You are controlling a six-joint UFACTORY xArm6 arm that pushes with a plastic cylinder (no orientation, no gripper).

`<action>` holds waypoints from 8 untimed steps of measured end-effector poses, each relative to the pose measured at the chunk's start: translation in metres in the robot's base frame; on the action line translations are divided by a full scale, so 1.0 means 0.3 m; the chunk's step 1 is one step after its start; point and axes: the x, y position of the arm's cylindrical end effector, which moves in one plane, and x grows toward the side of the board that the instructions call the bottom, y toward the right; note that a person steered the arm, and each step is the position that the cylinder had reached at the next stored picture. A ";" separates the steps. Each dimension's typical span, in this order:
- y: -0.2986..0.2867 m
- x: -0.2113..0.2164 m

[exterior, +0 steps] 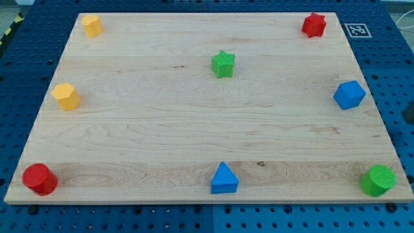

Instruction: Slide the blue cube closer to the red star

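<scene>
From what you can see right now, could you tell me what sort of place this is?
Probably a robotics lab bench: a wooden board of small coloured blocks on a blue perforated table, with a fiducial marker. My tip is partly in view.

Just showing at the right edge of the camera view: the dark tip of my rod.

A pale wooden board [194, 129] carries eight small coloured blocks. A blue cube [349, 94] sits at the view's right edge, below a red star [314, 24]. Yellow, green, red and blue pieces ring the rest.
</scene>
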 end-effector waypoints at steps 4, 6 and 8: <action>-0.150 0.087; -0.207 0.064; -0.251 -0.056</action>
